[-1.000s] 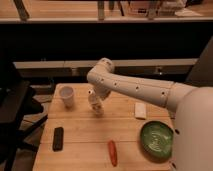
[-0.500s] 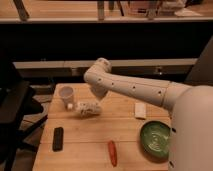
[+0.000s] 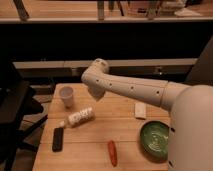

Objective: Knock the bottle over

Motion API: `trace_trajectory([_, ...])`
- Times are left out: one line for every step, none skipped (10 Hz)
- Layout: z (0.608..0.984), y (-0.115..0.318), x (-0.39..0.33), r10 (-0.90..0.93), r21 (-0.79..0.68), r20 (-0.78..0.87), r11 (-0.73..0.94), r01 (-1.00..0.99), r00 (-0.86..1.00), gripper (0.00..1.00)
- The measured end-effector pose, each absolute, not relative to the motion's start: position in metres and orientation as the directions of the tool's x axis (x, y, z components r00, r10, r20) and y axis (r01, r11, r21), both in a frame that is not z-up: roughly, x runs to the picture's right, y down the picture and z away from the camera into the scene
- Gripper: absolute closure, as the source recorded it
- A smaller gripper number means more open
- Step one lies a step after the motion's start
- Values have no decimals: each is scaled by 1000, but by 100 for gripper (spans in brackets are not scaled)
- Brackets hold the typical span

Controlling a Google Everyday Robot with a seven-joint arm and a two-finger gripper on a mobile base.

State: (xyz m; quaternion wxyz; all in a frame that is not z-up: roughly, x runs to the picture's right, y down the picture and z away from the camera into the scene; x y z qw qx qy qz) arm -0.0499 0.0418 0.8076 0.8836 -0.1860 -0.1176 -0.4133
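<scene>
Bottle now lies toppled on the counter; task done. My claw hovers above, finger state indiscernible.

Gripper: tucked under the white arm's elbow above the table, fingers not to be made out; bottle: label pattern too blurred to read; green bowl: right rim covered by the robot's body; table: near edge cut off at the bottom; shelf items at top: indistinct.
</scene>
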Motion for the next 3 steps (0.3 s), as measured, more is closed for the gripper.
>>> trace_trajectory([807,42,-52,-689,-228,364,586,778,626,100])
trace_trajectory([807,43,-55,-694,-223,369,580,784,618,100])
trace_trajectory([806,43,-59,-698,-218,375,573,790,610,100])
